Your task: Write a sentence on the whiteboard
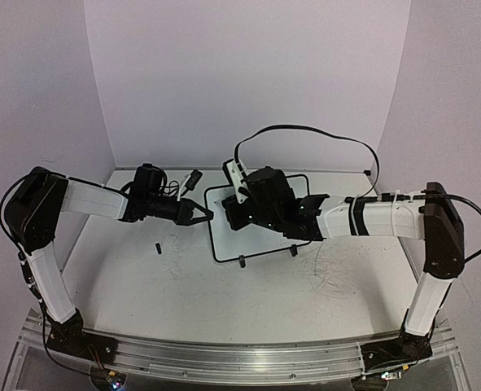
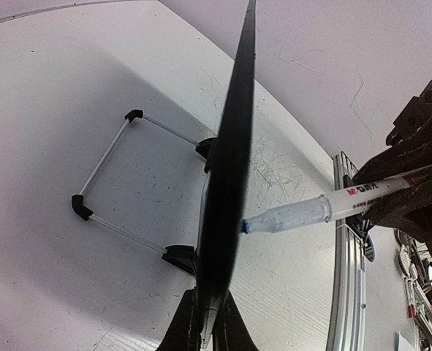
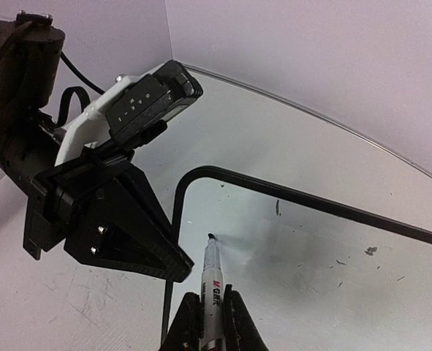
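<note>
Whiteboard first: the small rectangular whiteboard point(image 1: 230, 238) with a thin black rounded-corner frame stands tilted near the middle of the scuffed white desk point(image 1: 183, 293). A thin wire stand point(image 2: 106, 161) with black feet props it from behind. No blue sentence shows on it, so judge the writing as only starting.

Your right hand point(image 3: 210, 307) is pinching a slim white marker point(image 3: 213, 281) with red lettering on its barrel. The marker's tip rests against the board close to the upper left corner. Your left hand point(image 1: 199, 213) is pressed together on the board's left edge, black fingers either side of the frame.

Begin the stroke from that corner and run it rightward, leaving bare board below in case the words wrap. Press lightly, because the face looks glossy and slick and a hard push would likely rock the board back on its stand. Let the left hand's grip take that push.

Faint grey smears and dark specks mark the board's face, so expect thin ink to read poorly over them. Around the board, the matte desk carries grey scribble marks.
</note>
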Robot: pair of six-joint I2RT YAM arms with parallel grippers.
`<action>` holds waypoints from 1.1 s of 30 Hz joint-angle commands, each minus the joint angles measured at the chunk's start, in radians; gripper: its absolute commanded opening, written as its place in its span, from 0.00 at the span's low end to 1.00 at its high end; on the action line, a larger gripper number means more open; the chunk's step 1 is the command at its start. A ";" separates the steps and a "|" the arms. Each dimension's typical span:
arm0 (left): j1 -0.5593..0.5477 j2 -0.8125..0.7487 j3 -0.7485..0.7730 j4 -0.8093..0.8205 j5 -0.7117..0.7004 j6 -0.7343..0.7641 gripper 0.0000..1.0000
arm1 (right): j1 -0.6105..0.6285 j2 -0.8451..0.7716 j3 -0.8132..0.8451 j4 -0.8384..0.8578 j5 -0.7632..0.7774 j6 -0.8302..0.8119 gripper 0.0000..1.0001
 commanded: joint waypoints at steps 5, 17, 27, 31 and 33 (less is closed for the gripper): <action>0.003 -0.042 -0.015 -0.031 -0.013 -0.009 0.00 | 0.000 -0.011 -0.012 -0.009 0.021 0.018 0.00; 0.003 -0.043 -0.015 -0.030 -0.013 -0.008 0.00 | 0.001 -0.017 -0.035 -0.012 0.013 0.031 0.00; 0.003 -0.047 -0.017 -0.030 -0.014 -0.008 0.00 | 0.000 -0.013 -0.053 -0.012 0.012 0.046 0.00; 0.003 -0.048 -0.016 -0.030 -0.014 -0.008 0.00 | 0.000 -0.011 -0.057 -0.014 0.009 0.052 0.00; 0.003 -0.049 -0.016 -0.031 -0.015 -0.008 0.00 | 0.002 -0.011 -0.060 -0.014 0.006 0.056 0.00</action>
